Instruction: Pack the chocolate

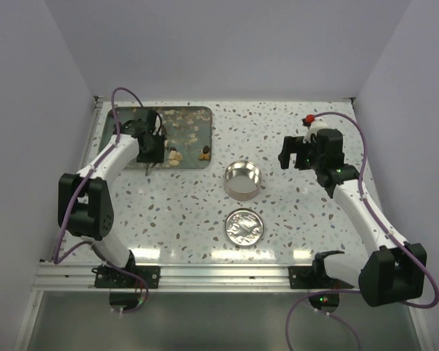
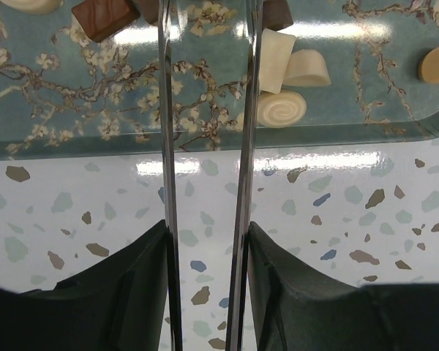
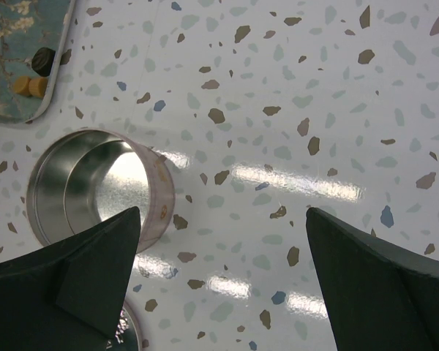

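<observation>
White-walled booth, speckled terrazzo table. The small brown and cream chocolate lumps sit on the blossom-print teal tray, just ahead of our left fingers, partly open and holding metal tongs. Right fingers gape wide by the round metal tin.

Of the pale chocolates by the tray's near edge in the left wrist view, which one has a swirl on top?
The round cream chocolate nearest the tray edge: it alone carries a spiral. The two pale pieces behind it are plain.
</observation>
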Action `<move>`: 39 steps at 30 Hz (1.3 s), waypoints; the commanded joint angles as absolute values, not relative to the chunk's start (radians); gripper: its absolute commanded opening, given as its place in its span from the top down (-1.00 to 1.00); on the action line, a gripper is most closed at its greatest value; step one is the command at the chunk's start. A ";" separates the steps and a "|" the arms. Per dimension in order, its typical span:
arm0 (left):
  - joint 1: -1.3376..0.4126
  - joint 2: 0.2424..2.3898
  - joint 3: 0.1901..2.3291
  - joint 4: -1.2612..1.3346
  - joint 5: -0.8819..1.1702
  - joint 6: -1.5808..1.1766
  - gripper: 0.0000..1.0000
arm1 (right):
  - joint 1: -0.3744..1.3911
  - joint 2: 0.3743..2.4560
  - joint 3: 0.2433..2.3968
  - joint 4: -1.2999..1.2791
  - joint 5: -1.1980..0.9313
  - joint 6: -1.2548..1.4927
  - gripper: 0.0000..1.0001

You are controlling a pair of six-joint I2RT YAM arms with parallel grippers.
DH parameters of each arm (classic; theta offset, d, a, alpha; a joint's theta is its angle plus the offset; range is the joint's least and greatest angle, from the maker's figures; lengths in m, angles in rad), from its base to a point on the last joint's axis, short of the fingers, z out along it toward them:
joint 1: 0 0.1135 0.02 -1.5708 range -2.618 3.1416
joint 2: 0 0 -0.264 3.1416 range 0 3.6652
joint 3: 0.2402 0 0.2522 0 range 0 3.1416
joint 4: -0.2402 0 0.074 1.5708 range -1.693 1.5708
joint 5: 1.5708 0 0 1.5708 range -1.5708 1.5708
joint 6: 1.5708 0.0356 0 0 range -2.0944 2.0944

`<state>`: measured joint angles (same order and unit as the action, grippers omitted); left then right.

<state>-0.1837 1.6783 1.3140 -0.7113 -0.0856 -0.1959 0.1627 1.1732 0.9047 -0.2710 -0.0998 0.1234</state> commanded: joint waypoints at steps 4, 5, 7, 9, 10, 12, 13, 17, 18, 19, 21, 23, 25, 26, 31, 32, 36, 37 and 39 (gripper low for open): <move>-0.173 1.706 1.376 -0.664 -0.081 -0.169 0.10 | 0.166 1.155 0.927 -0.264 -0.103 0.121 -0.96; -0.175 1.706 1.377 -0.664 -0.080 -0.169 0.13 | 0.167 1.155 0.927 -0.262 -0.100 0.118 -0.96; -0.175 1.704 1.387 -0.670 -0.081 -0.169 0.27 | 0.166 1.152 0.927 -0.265 -0.097 0.117 -0.96; -0.175 1.698 1.399 -0.687 -0.087 -0.166 0.46 | 0.166 1.152 0.925 -0.267 -0.095 0.117 -0.96; -0.175 1.698 1.402 -0.692 -0.087 -0.161 0.51 | 0.167 1.152 0.925 -0.267 -0.095 0.117 -0.97; -0.175 1.686 1.411 -0.710 -0.083 -0.156 0.55 | 0.167 1.154 0.925 -0.265 -0.097 0.118 -0.97; -0.175 1.681 1.414 -0.716 -0.078 -0.155 0.56 | 0.166 1.155 0.927 -0.267 -0.097 0.118 -0.96; -0.175 1.641 1.428 -0.735 -0.049 -0.141 0.57 | 0.166 1.166 0.936 -0.267 -0.101 0.118 -0.96; -0.176 1.632 1.428 -0.739 -0.037 -0.132 0.56 | 0.166 1.169 0.937 -0.267 -0.101 0.118 -0.96; -0.176 1.614 1.428 -0.742 -0.026 -0.121 0.57 | 0.166 1.178 0.942 -0.264 -0.103 0.118 -0.97; -0.184 1.588 1.430 -0.745 0.023 -0.109 0.57 | 0.166 1.186 0.945 -0.261 -0.104 0.123 -0.96; -0.205 1.569 1.431 -0.746 0.034 -0.097 0.56 | 0.167 1.204 0.954 -0.259 -0.106 0.129 -0.96; -0.242 1.552 1.434 -0.747 0.049 -0.091 0.56 | 0.164 1.213 0.963 -0.259 -0.110 0.130 -0.97; -0.256 1.546 1.439 -0.747 0.049 -0.097 0.57 | 0.166 1.216 0.966 -0.258 -0.112 0.130 -0.96; -0.350 1.506 1.454 -0.736 0.064 -0.126 0.57 | 0.166 1.233 0.989 -0.262 -0.104 0.124 -0.97; -0.385 1.500 1.460 -0.729 0.072 -0.130 0.57 | 0.166 1.236 0.991 -0.264 -0.100 0.123 -0.96; -0.504 1.479 1.462 -0.723 0.064 -0.144 0.57 | 0.166 1.238 0.993 -0.268 -0.086 0.121 -0.97; -0.527 1.474 1.462 -0.723 0.061 -0.144 0.57 | 0.166 1.239 0.991 -0.268 -0.086 0.121 -0.96; -0.590 1.470 1.460 -0.723 0.064 -0.153 0.57 | 0.167 1.235 0.991 -0.273 -0.083 0.121 -0.96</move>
